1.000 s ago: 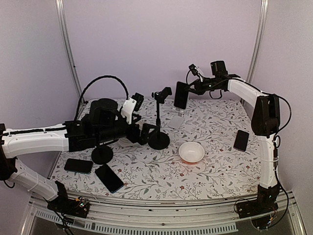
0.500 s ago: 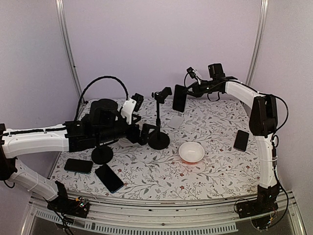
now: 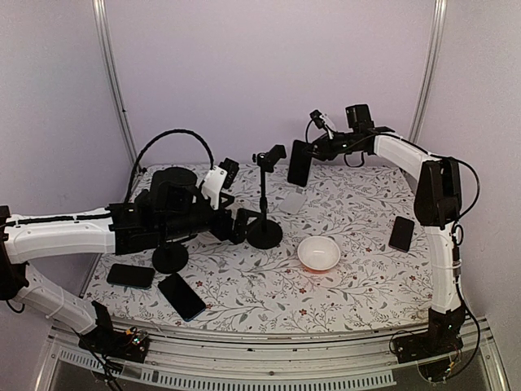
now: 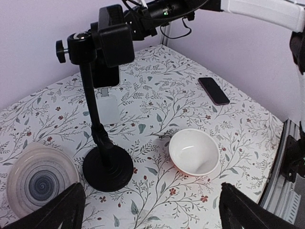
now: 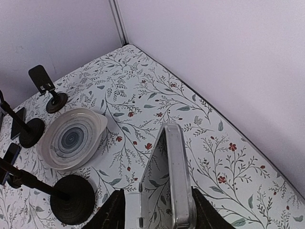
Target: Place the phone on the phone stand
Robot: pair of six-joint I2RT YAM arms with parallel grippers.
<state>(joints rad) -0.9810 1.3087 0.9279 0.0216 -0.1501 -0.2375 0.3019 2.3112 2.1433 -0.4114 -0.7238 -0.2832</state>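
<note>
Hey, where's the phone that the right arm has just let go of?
In the top view, the black rectangular phone stands upright on the white phone stand at the table's far middle, just right of the tall black phone stand's clamp.

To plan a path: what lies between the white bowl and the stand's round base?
Nothing: only bare flowered cloth shows there, in the left wrist view.

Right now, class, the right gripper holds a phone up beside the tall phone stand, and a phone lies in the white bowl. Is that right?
No. The white bowl is empty, as the left wrist view shows. The right gripper has let go of the phone beside the tall phone stand.
</note>
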